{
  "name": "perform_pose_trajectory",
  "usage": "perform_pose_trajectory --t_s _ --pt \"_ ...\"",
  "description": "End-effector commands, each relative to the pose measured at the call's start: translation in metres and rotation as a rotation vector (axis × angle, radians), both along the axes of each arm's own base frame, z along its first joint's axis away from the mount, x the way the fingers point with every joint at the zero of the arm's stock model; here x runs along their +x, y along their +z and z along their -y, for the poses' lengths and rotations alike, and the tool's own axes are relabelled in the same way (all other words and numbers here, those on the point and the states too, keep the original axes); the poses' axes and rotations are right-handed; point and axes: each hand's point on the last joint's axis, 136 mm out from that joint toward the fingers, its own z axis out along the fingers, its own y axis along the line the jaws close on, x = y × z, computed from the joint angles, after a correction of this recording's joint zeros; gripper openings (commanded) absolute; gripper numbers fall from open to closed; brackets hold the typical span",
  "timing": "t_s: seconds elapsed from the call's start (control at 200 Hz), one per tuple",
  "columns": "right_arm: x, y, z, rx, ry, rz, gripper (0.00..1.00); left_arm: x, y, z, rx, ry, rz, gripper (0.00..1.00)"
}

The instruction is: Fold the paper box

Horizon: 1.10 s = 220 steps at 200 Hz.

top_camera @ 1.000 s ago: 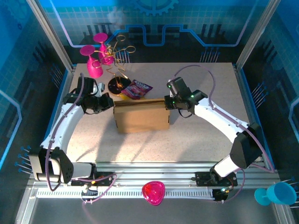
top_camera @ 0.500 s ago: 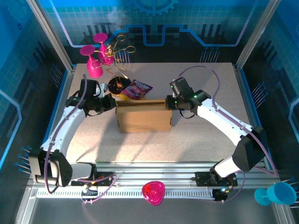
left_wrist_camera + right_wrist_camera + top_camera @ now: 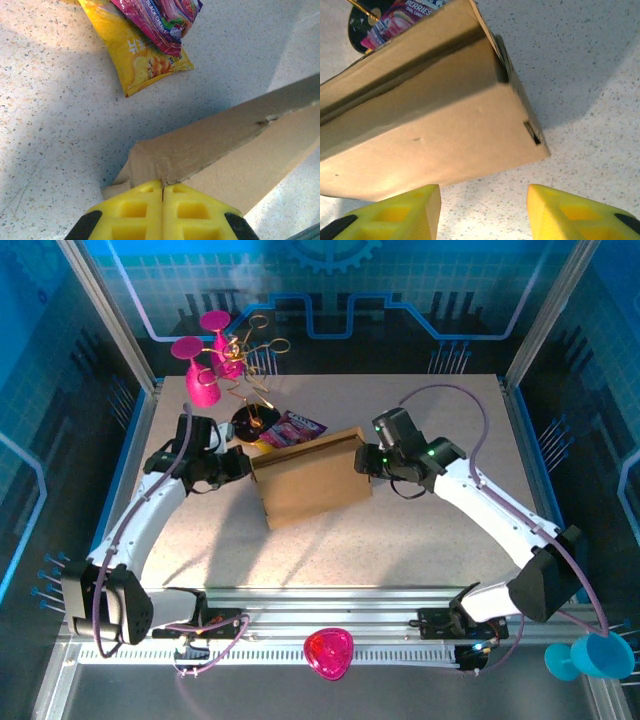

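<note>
The paper box (image 3: pixel 310 485) is a plain brown cardboard box lying mid-table, turned so its right end sits farther back. My left gripper (image 3: pixel 240 462) is at its left end. In the left wrist view the yellow fingertips (image 3: pixel 145 192) are pressed together, and the left gripper (image 3: pixel 162 186) touches a creased corner of the paper box (image 3: pixel 225 150); I see no cardboard between the pads. My right gripper (image 3: pixel 365 462) is at the box's right end. In the right wrist view the right gripper (image 3: pixel 484 210) is open and empty, just short of the paper box (image 3: pixel 435 115).
A purple and a yellow snack packet (image 3: pixel 295 428) lie just behind the box, beside a gold wire stand on a dark base (image 3: pixel 250 422). Pink goblets (image 3: pixel 200 380) stand at the back left. A pink bowl (image 3: pixel 328 652) and a blue cup (image 3: pixel 590 655) sit by the front rail.
The right gripper opened and came off the box's right end. The box swung counter-clockwise, its right end now farther back. The left gripper stayed shut at the left corner.
</note>
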Motion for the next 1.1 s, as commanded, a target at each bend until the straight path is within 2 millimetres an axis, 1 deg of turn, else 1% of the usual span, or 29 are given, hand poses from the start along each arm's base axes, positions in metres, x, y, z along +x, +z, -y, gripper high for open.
perform_pose_trajectory --t_s 0.0,0.095,0.195,0.24,0.275,0.305,0.36,0.45,0.47,0.51,0.575,0.66,0.73,0.765,0.906,1.096 --pt "-0.01 0.01 0.012 0.081 -0.129 -0.038 0.51 -0.003 0.005 0.002 0.019 -0.013 0.037 0.0" --pt "-0.011 0.015 0.01 0.182 -0.236 -0.076 0.54 -0.004 0.007 0.002 0.028 -0.017 0.046 0.0" --pt "-0.007 0.018 -0.004 0.32 -0.301 -0.114 0.59 -0.005 0.008 0.003 0.035 -0.022 0.056 0.0" --pt "-0.005 0.018 -0.008 0.378 -0.353 -0.135 0.66 -0.005 0.009 0.003 0.039 -0.025 0.059 0.0" --pt "-0.002 0.019 -0.015 0.426 -0.371 -0.147 0.71 -0.005 0.009 0.003 0.039 -0.025 0.062 0.0" --pt "0.0 0.019 -0.022 0.467 -0.381 -0.159 0.77 -0.005 0.01 0.004 0.038 -0.027 0.065 0.0" --pt "0.003 0.019 -0.034 0.533 -0.405 -0.186 0.81 -0.005 0.012 0.005 0.041 -0.031 0.075 0.0" --pt "0.006 0.019 -0.052 0.589 -0.421 -0.22 0.82 -0.006 0.013 0.006 0.045 -0.034 0.082 0.0" --pt "0.006 0.018 -0.057 0.597 -0.429 -0.235 0.86 -0.006 0.013 0.006 0.046 -0.035 0.083 0.0" --pt "0.006 0.016 -0.063 0.606 -0.443 -0.262 0.88 -0.006 0.013 0.005 0.049 -0.035 0.084 0.0" --pt "0.008 0.01 -0.072 0.625 -0.465 -0.295 0.88 -0.006 0.013 0.006 0.049 -0.038 0.085 0.0" --pt "0.012 0.0 -0.081 0.659 -0.498 -0.329 0.94 -0.006 0.013 0.006 0.048 -0.037 0.085 0.0" --pt "0.016 -0.004 -0.085 0.681 -0.527 -0.351 0.97 -0.005 0.014 0.008 0.049 -0.042 0.092 0.0" --pt "0.02 -0.002 -0.087 0.695 -0.532 -0.348 1.0 -0.005 0.015 0.008 0.051 -0.043 0.094 0.0" --pt "0.023 0.007 -0.083 0.671 -0.565 -0.342 1.0 -0.005 0.017 0.008 0.063 -0.051 0.103 0.0" --pt "0.018 0.0 -0.073 0.608 -0.702 -0.442 0.99 -0.005 0.02 0.01 0.079 -0.059 0.126 0.0"
